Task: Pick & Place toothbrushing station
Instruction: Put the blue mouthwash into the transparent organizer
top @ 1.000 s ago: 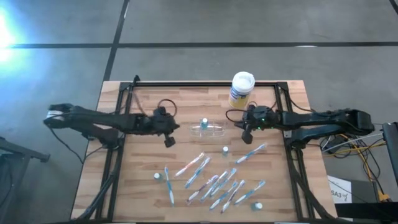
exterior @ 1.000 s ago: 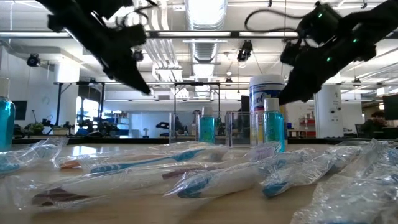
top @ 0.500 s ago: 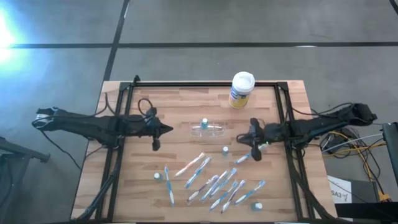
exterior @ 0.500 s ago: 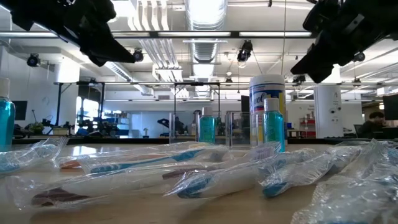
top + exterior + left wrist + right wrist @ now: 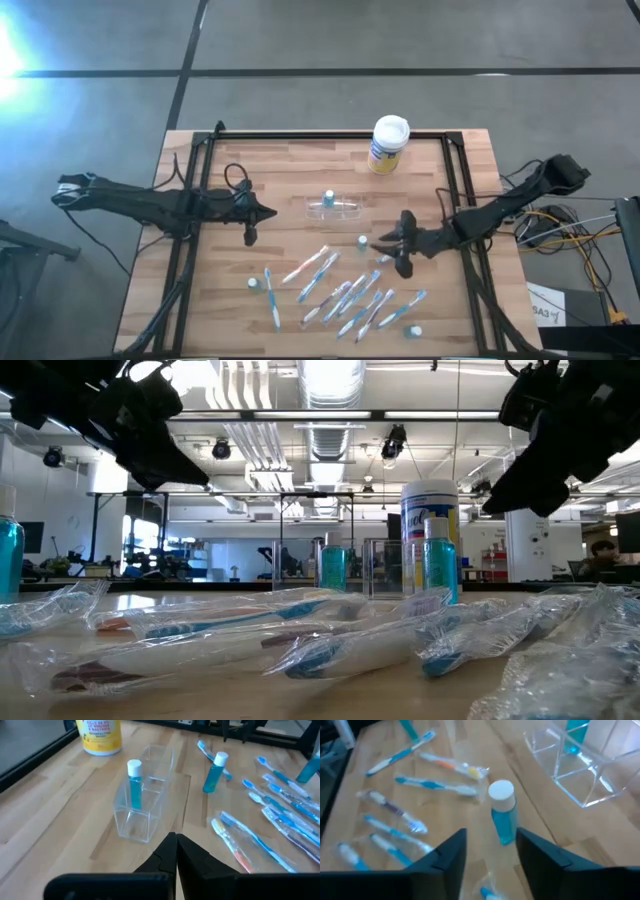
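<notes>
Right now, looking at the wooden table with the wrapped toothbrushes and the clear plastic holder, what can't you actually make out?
- Printing on the white-lidded canister's yellow label: too small in the high view, cut off in the left wrist view.
- Toothbrush count: the wrappers overlap in the high view.
- The clear plastic holder's far compartments: hidden behind its own glare.
</notes>
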You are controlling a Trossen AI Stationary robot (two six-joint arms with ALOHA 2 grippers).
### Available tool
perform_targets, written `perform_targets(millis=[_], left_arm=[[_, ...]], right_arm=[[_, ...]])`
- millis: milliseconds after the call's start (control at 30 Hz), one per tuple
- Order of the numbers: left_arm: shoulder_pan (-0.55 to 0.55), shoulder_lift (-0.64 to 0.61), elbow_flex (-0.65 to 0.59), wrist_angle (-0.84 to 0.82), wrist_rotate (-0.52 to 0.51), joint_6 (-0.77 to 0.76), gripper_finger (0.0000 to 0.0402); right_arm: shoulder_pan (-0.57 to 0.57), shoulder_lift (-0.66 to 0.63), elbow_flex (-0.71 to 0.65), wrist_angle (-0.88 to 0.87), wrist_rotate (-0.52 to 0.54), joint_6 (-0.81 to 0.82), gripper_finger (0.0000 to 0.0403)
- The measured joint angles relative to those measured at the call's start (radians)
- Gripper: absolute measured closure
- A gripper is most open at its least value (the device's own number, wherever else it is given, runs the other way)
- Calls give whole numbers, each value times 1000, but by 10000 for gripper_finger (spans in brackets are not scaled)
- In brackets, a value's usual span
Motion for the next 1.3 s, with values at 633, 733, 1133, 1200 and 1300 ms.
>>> perform_targets(millis=[633, 733, 1133, 1200, 1300], left_arm=[[0, 0, -11, 70, -2, 1, 393], [0, 0, -11, 70, -2, 0, 389], [0, 0, -11, 72, -2, -19, 381], [0, 0, -11, 73, -2, -19, 381], [0, 0, -11, 74, -2, -15, 380]], right_arm=[[20, 284, 10, 76, 206, 109, 97], [43, 317, 8, 149, 231, 97, 94], [65, 457, 8, 314, 366, 101, 101], [66, 485, 8, 349, 367, 97, 103], [68, 525, 8, 399, 366, 96, 103]])
